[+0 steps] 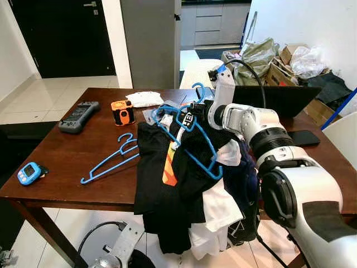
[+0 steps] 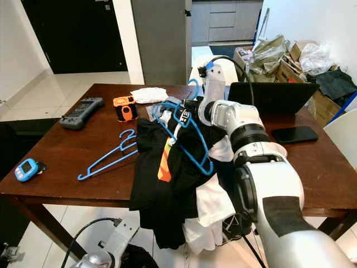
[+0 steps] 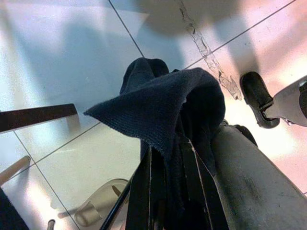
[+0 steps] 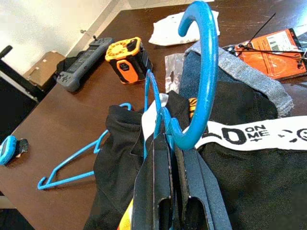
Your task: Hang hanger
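- dark wooden table: the landmark here. a heap of clothes covers its near middle and spills over the near edge toward the floor; a tug could drag the overhang off.
- open laptop at the table's far right and a black phone just nearer than it: both sit close beside the right arm, so i judge a wide swing could knock them.
- blue hanger: the task's thing, held up tilted over the heap at the table's middle, its hook raised above the gripper. it hangs close over the black fabric, so lifting may snag a garment and pull it along.
- second blue hanger: flat on the bare wood left of the heap, apart from it; unlikely to be disturbed.
- right gripper: above the heap's far side, fingers clenched on the blue hanger's neck just below the hook. the hold is narrow, so the hanger could pivot or slip.
- left gripper: low beneath the table's near edge, fingers clamped on a dark knit cloth over the tiled floor; the dangling cloth could catch on a table leg.
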`<state>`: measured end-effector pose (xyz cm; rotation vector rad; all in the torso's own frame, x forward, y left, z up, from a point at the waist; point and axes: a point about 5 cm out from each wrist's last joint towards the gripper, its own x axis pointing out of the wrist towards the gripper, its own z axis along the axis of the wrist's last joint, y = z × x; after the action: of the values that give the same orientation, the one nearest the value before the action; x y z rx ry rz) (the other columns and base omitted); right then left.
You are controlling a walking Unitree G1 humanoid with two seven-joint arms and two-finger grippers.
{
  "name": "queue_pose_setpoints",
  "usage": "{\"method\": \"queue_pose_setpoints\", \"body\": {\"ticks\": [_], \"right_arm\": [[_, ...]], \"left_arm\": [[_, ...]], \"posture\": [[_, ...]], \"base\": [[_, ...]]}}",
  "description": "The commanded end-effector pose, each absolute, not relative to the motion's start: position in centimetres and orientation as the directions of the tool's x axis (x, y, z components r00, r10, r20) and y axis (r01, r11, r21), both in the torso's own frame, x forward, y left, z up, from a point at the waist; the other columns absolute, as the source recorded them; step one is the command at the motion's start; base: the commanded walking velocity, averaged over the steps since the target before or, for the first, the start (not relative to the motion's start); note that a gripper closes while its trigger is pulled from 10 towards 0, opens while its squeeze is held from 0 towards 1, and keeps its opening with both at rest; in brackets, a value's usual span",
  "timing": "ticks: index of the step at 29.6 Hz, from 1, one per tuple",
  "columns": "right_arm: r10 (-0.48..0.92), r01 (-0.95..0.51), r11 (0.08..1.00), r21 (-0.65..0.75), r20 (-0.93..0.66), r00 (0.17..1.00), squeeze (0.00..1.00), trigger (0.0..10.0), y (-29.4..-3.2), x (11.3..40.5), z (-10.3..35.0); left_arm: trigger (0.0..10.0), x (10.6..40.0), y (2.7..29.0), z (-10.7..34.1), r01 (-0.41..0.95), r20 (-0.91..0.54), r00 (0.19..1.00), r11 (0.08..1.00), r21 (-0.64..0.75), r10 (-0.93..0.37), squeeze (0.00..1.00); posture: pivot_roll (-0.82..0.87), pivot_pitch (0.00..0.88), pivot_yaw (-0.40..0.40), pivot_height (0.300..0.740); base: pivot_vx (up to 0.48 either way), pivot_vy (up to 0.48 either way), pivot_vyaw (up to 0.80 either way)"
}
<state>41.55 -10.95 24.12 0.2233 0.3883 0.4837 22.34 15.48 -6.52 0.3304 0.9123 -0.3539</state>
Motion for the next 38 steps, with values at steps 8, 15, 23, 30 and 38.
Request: {"method": "queue_pose_setpoints", "body": {"ticks": [8, 15, 23, 30, 38], "right_arm": [[0.542, -0.5, 0.825, 0.262, -0.12, 0.832, 0.0, 0.0, -10.9, 41.8, 27.1], [0.577, -0.58, 0.81, 0.082, 0.06, 0.814, 0.0, 0.0, -11.1, 41.4, 30.6], [0.573, -0.568, 0.736, -0.368, -0.108, 0.812, 0.0, 0.0, -9.7, 40.6, 29.0], [0.548, -0.585, 0.669, -0.459, -0.227, 0.805, 0.0, 10.0, -9.1, 40.3, 27.0], [0.51, -0.581, 0.668, -0.465, -0.282, 0.812, 0.0, 10.0, -9.5, 40.4, 26.0]], "left_arm": [[10.0, 22.6, 15.4, -6.3, 0.432, -0.802, 0.576, 0.892, 0.136, -0.156, 0.0], [10.0, 22.6, 15.4, -6.3, 0.43, -0.802, 0.577, 0.892, 0.137, -0.155, 0.0], [10.0, 22.6, 15.5, -6.3, 0.431, -0.802, 0.577, 0.892, 0.139, -0.154, 0.0], [10.0, 22.6, 15.5, -6.3, 0.429, -0.801, 0.578, 0.892, 0.139, -0.153, 0.0], [10.0, 22.7, 15.5, -6.3, 0.429, -0.801, 0.578, 0.893, 0.139, -0.153, 0.0]], "posture": [[0.01, 0.0, -0.015, 0.74], [0.02, 0.0, -0.017, 0.74], [0.01, 0.0, -0.012, 0.74], [0.01, 0.0, -0.013, 0.74], [0.01, 0.0, -0.015, 0.74]], "base": [[0.0, 0.0, 0.0], [0.0, 0.0, 0.0], [0.0, 0.0, 0.0], [0.0, 0.0, 0.0], [0.0, 0.0, 0.0]]}}
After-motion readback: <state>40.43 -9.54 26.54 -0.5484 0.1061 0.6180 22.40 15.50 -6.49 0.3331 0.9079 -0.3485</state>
